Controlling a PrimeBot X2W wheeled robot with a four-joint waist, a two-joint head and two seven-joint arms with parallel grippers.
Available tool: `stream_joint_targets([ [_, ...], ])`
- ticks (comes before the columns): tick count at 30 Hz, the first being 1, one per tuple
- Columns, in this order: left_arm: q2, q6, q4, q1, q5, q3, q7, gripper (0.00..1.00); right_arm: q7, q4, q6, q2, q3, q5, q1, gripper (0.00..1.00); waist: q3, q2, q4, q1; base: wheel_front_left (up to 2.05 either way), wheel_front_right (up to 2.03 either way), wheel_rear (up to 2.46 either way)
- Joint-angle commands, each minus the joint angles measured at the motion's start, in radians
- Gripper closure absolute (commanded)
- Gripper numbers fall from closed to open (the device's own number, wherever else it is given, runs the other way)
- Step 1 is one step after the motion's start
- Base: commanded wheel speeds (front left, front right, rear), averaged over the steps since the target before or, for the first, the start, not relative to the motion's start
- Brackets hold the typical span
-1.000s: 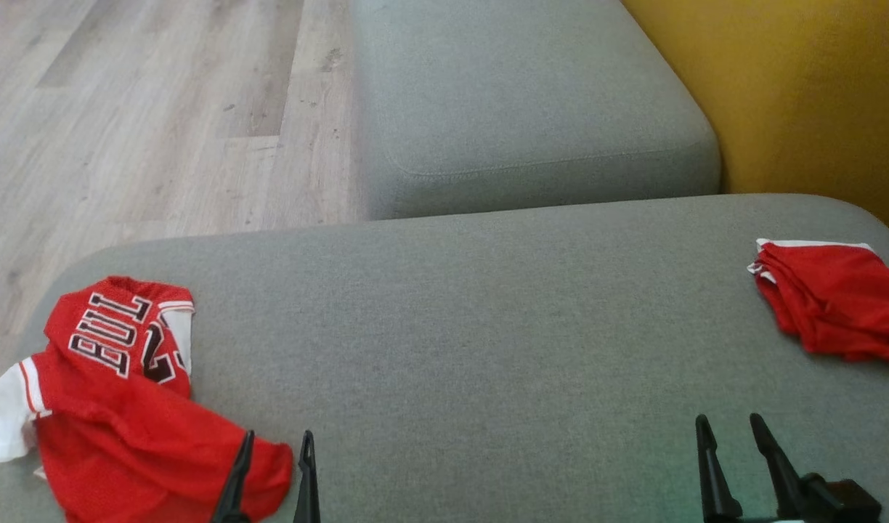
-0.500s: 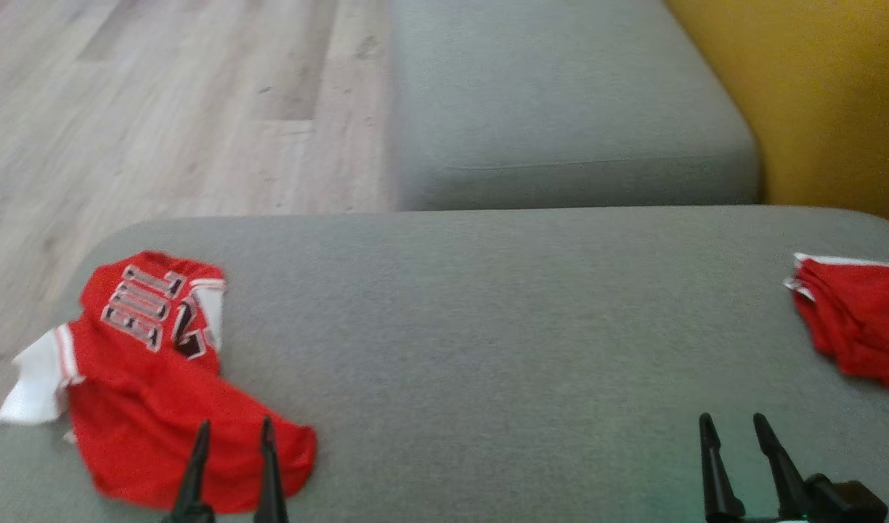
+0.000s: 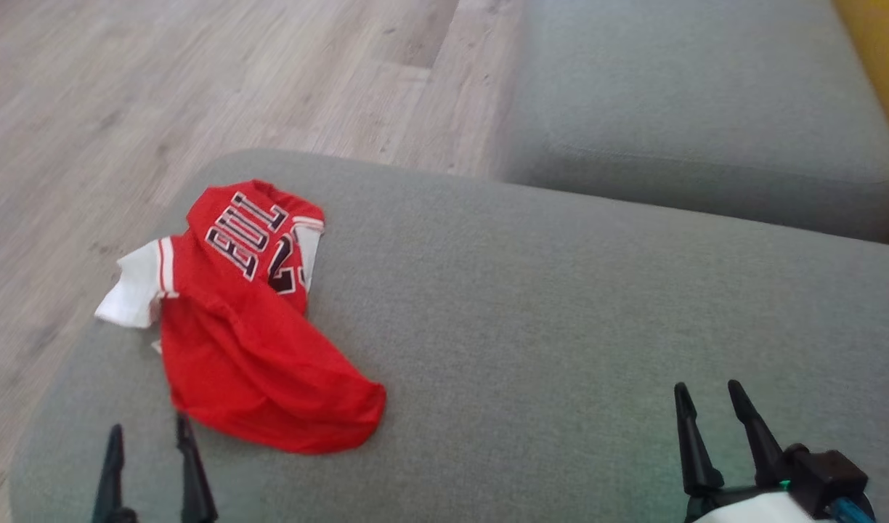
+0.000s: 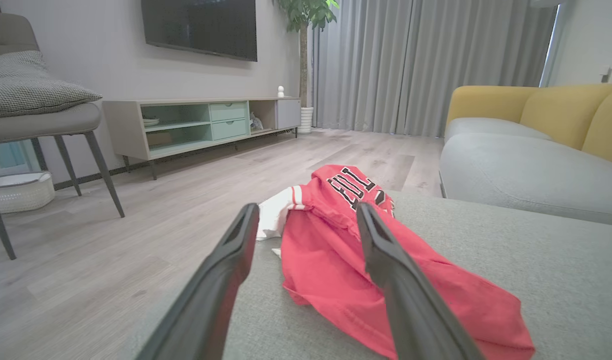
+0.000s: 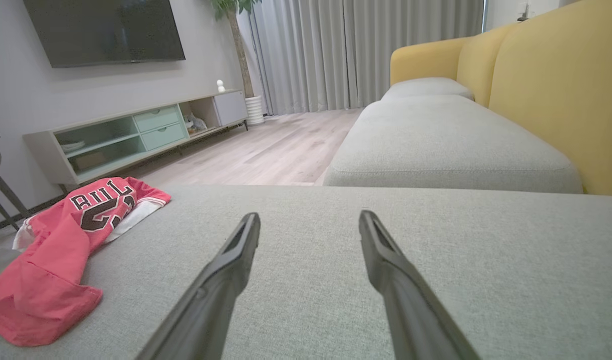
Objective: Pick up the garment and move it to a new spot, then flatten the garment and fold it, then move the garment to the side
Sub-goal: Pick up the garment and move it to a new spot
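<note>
The garment [image 3: 256, 327] is a crumpled red jersey with white sleeves and dark lettering, lying on the left end of the grey sofa cushion [image 3: 546, 305]. In the left wrist view the garment [image 4: 346, 250] lies just ahead of the fingers; in the right wrist view the garment [image 5: 61, 250] is far to the left. My left gripper [image 3: 148, 436] stands open at the lower left, a little short of the jersey's near edge, holding nothing. At the lower right my right gripper [image 3: 707, 396] hovers open over bare cushion, also empty.
A second grey cushion [image 3: 691, 123] and a yellow backrest [image 3: 880, 43] lie beyond. Wooden floor [image 3: 161, 94] runs past the cushion's left edge. A chair [image 4: 46, 125] and a low TV cabinet [image 4: 196, 125] stand across the room.
The camera has swung left, so the whole scene shifted right; the second red cloth at the right has left the picture. Both grippers stay open.
</note>
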Motion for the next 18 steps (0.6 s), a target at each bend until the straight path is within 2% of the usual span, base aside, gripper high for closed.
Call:
stream_joint_targets([
  [1,-0.005,0.007,-0.040,-0.037,0.002,0.038,-0.005,0.00,-0.011,-0.029,-0.001,-0.008,0.019,-0.007,-0.048,0.00,0.014,0.0000,0.013,-0.0001,0.00,0.00,0.00],
  [6,-0.005,0.008,-0.073,-0.060,-0.055,0.096,-0.005,0.00,-0.011,-0.025,-0.001,-0.008,0.002,-0.030,-0.048,0.00,0.036,0.0000,0.009,-0.0001,0.00,0.00,0.00],
  [10,0.009,-0.024,-0.139,-0.137,-0.029,0.163,-0.005,0.00,-0.011,-0.029,-0.001,-0.008,-0.004,-0.060,-0.057,0.00,0.079,0.0000,-0.009,-0.0001,0.00,0.00,0.00],
  [15,0.086,-0.083,-0.178,-0.299,0.007,0.209,-0.005,0.00,-0.011,-0.036,-0.001,-0.014,0.001,-0.095,-0.078,0.00,0.147,0.0000,-0.044,-0.0001,0.00,0.00,0.00],
  [18,0.148,-0.117,-0.119,-0.426,0.009,0.223,-0.005,0.00,-0.011,-0.049,-0.001,-0.037,0.009,-0.107,-0.112,0.00,0.227,0.0000,-0.071,-0.0001,0.00,0.00,0.00],
])
